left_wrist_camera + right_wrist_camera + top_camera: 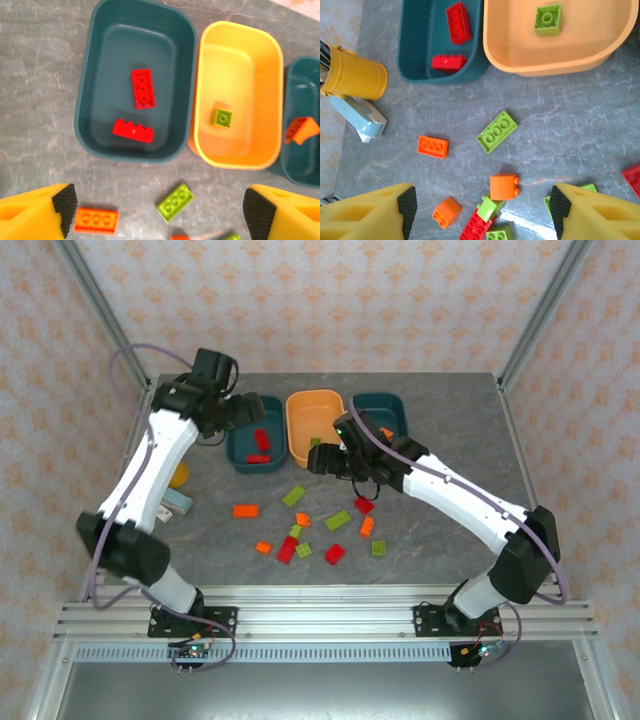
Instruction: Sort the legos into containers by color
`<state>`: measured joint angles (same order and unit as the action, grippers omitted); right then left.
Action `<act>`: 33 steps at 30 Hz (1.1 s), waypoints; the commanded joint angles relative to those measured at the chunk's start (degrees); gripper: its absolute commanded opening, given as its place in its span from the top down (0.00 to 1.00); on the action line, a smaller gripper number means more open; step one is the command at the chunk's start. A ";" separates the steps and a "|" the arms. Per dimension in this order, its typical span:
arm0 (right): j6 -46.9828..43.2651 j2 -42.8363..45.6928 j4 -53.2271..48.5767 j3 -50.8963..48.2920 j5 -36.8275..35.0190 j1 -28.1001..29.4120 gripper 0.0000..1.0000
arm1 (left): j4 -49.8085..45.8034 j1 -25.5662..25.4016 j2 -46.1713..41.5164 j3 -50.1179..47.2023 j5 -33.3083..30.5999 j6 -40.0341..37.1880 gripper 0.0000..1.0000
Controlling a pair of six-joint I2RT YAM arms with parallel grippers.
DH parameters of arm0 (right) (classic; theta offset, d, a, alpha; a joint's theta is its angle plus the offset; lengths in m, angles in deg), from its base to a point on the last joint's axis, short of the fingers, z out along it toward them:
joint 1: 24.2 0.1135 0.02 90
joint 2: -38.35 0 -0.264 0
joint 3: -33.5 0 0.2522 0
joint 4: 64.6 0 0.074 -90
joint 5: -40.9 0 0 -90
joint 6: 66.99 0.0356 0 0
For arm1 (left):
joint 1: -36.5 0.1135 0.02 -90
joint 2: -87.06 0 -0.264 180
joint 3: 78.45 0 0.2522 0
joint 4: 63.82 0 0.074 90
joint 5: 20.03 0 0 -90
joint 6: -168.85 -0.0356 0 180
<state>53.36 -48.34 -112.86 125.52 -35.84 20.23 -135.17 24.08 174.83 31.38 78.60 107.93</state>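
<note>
Three containers stand in a row at the back. The left teal tub (258, 469) (120, 60) holds two red legos (143, 88). A single green lego (221, 118) lies in the orange tub (320, 418) (235, 65). The right teal tub (395, 405) (300, 85) holds an orange lego (301, 130). Loose red, orange and green legos (337, 521) lie scattered on the table in front. My left gripper (240, 412) (162, 210) hangs open above the left teal tub's near side, empty. My right gripper (325, 458) (484, 207) is open over the orange tub's near side, holding nothing.
A yellow cup (178, 475) (357, 76) and a light blue object (178, 502) (365, 120) stand left of the loose legos. A green oblong lego (497, 131) and an orange one (433, 147) lie between the tubs and the pile.
</note>
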 commanded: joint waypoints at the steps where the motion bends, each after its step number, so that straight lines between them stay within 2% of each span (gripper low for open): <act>1: -0.54 2.24 -6.05 -0.32 -5.14 1.79 0.29 | 2.14 -3.43 -5.19 -8.29 3.81 3.18 0.11; 5: 2.17 4.50 -12.23 -3.71 -10.97 1.81 0.30 | 2.86 -10.78 -13.81 -17.39 4.24 5.16 0.11; 8: 4.25 6.67 -15.21 -8.68 -12.73 1.66 0.30 | 6.84 -16.80 -19.84 -26.83 4.92 10.38 0.11; 11: 7.52 8.21 -15.19 -15.17 -10.68 0.98 0.30 | 10.74 -22.84 -23.97 -34.68 3.48 14.67 0.11; 16: 11.14 7.78 -6.87 -24.38 -5.33 -2.84 0.30 | 16.79 -29.93 -27.56 -41.46 1.98 16.62 0.11; 19: 10.65 3.92 -1.99 -25.43 -2.72 -4.16 0.30 | 18.24 -31.81 -28.09 -43.12 2.01 16.62 0.11; 27: 10.14 -3.68 0.05 -23.59 -2.75 -5.09 0.34 | 18.55 -32.13 -28.43 -43.59 1.07 17.06 0.11; 33: 11.22 -7.13 0.93 -24.45 -1.85 -5.05 0.53 | 18.03 -32.31 -29.04 -43.61 0.27 17.33 0.11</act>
<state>63.83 -54.35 -112.82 100.54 -37.53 15.35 -117.99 -7.77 147.18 -11.74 81.28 124.08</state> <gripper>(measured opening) 0.477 0.886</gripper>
